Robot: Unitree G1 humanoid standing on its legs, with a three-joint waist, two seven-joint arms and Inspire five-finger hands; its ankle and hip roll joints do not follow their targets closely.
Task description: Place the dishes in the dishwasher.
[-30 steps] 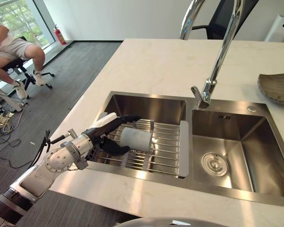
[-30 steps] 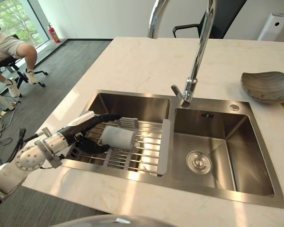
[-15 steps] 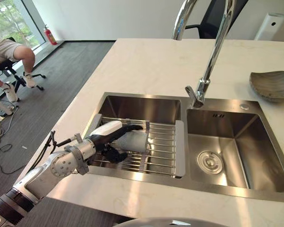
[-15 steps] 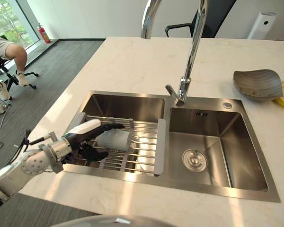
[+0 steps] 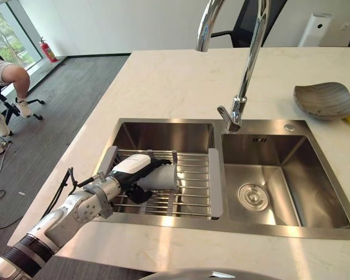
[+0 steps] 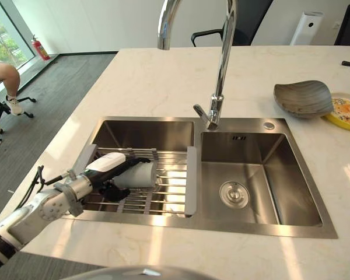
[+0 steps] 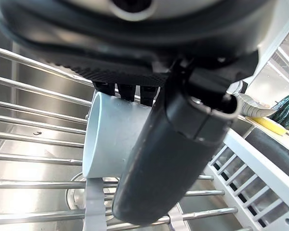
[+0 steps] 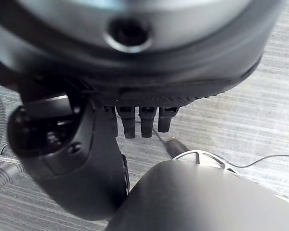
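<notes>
— Where is the cup sitting for us at this moment?

— It is lying on its side on the wire rack over the left basin of the sink, open end toward our left hand. A second ago our fingers were reaching over it with the thumb well below; now our hand is still open round it, fingers along the top and the thumb under the body.

— So we are holding it?

— We are not gripping it yet; it is still resting on the rack bars, not lifted. The view has also been shifting as we lean, so the cup itself is hardly moving.

— And the right hand?

— It is hanging by the floor, fingers open, holding nothing.

— What does that mean for the job?

— We are judging the pick as not yet secured; lifting and carrying to the dishwasher are still ahead. The grey dish and the yellow plate are waiting on the desk.
</notes>
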